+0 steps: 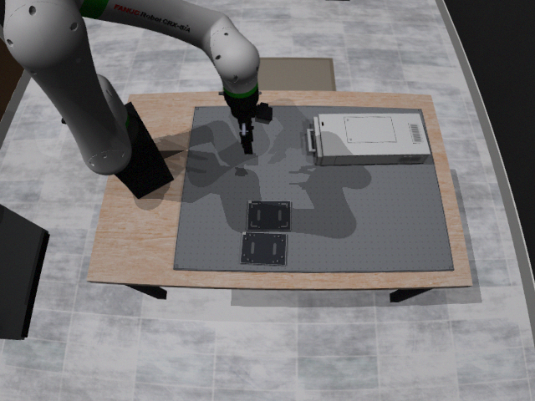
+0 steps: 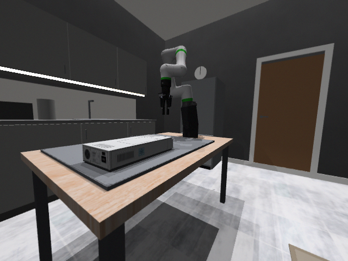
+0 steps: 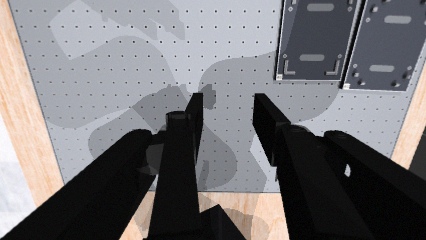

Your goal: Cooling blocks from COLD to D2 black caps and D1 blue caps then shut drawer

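Note:
The cooler COLD (image 1: 374, 134) (image 2: 129, 150) is a long white box. Its drawer front (image 1: 318, 139) with a bar handle (image 1: 310, 139) sits against the box and looks shut. No lit lamp shows. The cooling blocks and their tubes are not visible. The deck slot D1 (image 1: 268, 215) (image 3: 315, 35), a dark plate with corner-shaped locators, is empty. The deck slot D2 (image 1: 263, 249) (image 3: 387, 44), with small round locators, lies beside it and is empty. My gripper (image 1: 247, 151) (image 2: 165, 113) (image 3: 228, 108) is partly open and empty, high above the deck, left of the handle in the top view.
The grey perforated deck (image 1: 389, 215) (image 2: 58, 153) (image 3: 150, 60) lies on a wooden table (image 1: 134, 259) (image 2: 145, 191). The robot's black base (image 1: 145, 172) (image 2: 190, 120) stands at the table's left in the top view. COLD is at the deck's far right there.

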Motion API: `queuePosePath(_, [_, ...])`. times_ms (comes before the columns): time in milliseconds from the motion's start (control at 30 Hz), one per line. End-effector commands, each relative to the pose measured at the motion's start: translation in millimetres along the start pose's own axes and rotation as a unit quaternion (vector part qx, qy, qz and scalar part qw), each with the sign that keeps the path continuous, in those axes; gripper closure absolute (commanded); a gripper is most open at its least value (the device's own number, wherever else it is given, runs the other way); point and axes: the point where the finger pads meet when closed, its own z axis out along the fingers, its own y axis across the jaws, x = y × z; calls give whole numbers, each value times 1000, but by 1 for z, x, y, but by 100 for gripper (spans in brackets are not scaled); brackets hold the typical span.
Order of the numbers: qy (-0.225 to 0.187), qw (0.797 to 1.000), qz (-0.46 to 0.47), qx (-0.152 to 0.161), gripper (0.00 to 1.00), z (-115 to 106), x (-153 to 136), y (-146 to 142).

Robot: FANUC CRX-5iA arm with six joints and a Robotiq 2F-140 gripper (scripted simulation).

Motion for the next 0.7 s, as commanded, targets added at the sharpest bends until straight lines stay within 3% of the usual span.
queuePosePath(0, [1, 1000, 0, 0, 65, -1, 1, 0])
queuePosePath(267, [1, 1000, 0, 0, 65, -1, 1, 0])
queuePosePath(667, [1, 987, -159, 0, 66, 0, 1, 0])
